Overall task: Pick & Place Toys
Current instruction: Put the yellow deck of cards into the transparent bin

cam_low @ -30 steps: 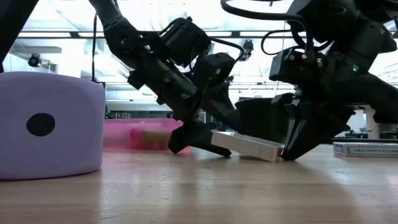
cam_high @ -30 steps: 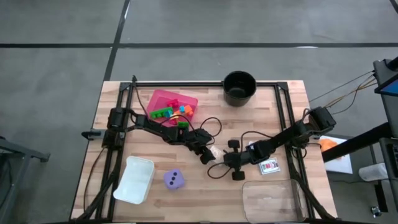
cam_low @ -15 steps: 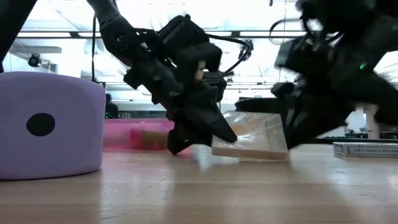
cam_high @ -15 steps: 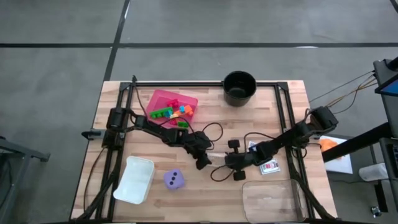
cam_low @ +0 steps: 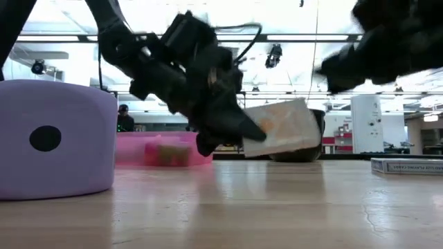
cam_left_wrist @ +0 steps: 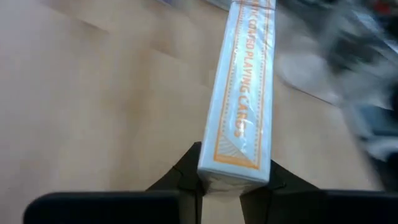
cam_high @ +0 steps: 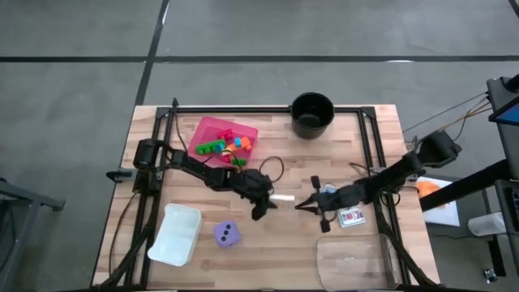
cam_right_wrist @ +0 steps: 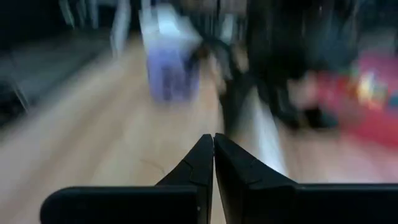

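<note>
Left tool [cam_left_wrist: 224,183] grips orange card box [cam_left_wrist: 242,99], lifted off desk [cam_high: 268,243]; right tool [cam_right_wrist: 213,149] closed, empty. Next: carry to pink tray [cam_high: 209,128].

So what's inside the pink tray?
The pink tray holds small bricks: a green one, plus red, orange and teal ones bunched beside it. Anything lying beneath them can't be seen from here.

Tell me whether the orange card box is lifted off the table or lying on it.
Lifted. The left end effector clamps the orange card box, which hangs tilted above the table.
</note>
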